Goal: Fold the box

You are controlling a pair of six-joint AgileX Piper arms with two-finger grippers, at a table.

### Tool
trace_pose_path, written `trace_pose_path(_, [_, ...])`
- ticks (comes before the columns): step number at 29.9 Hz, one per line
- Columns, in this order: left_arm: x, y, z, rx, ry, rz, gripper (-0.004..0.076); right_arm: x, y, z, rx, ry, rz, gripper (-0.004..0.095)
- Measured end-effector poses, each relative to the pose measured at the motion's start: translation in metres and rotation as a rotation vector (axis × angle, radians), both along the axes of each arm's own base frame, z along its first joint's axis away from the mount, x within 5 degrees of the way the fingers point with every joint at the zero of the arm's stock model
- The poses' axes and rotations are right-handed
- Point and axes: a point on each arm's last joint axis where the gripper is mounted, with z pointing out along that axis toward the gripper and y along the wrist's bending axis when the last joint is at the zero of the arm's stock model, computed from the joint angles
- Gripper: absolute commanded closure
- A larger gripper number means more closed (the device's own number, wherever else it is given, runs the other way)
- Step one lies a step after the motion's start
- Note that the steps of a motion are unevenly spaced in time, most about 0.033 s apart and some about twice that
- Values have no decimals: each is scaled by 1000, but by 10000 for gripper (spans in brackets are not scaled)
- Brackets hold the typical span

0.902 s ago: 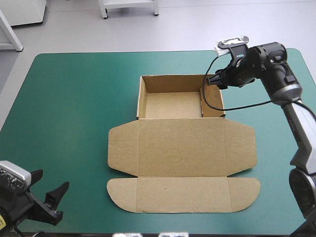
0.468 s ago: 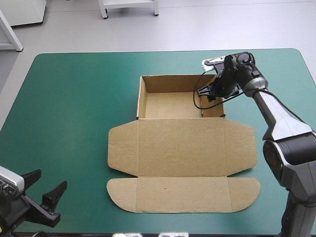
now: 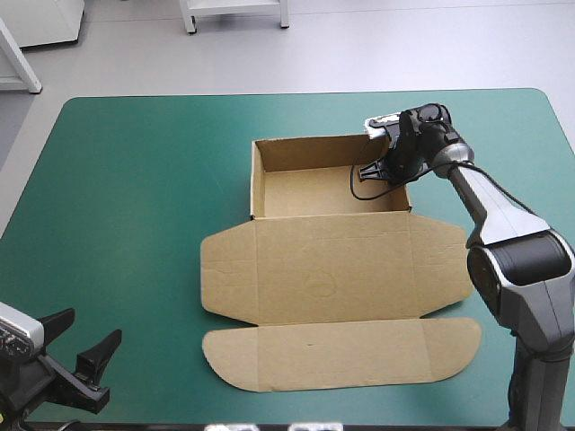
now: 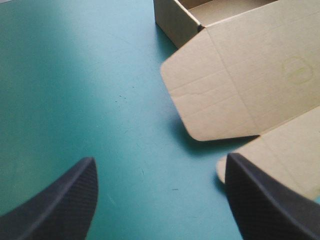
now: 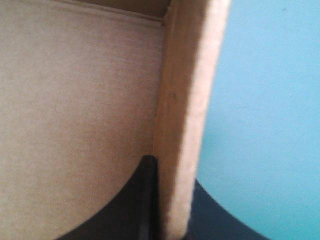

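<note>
Centrally on the worktop (image 3: pixel 135 180), the brown box (image 3: pixel 332 269) lies long side along the near edge, the right gripper (image 3: pixel 373 169) with its fingers pinching the box's right wall, and the left gripper (image 3: pixel 83 339) wide open at the near-left corner.

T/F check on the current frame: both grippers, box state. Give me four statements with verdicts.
1. The right gripper has its fingers shut on the right wall of the brown cardboard box, one finger inside the tray and one outside. True.
2. The left gripper holds a flap of the box. False: its fingers stand open over the teal-green table cover, apart from the box.
3. The lid panel lies flat on the cover, on the near side of the tray. True.
4. A white T-shirt lies in the tray. False: only bare board shows inside it.
</note>
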Motion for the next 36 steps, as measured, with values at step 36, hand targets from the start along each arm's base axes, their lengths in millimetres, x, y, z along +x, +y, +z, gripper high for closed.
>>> trace_pose_path(36, [-1, 0, 0, 0, 6, -1, 213, -47, -341, 14, -202, -25, -551, 608])
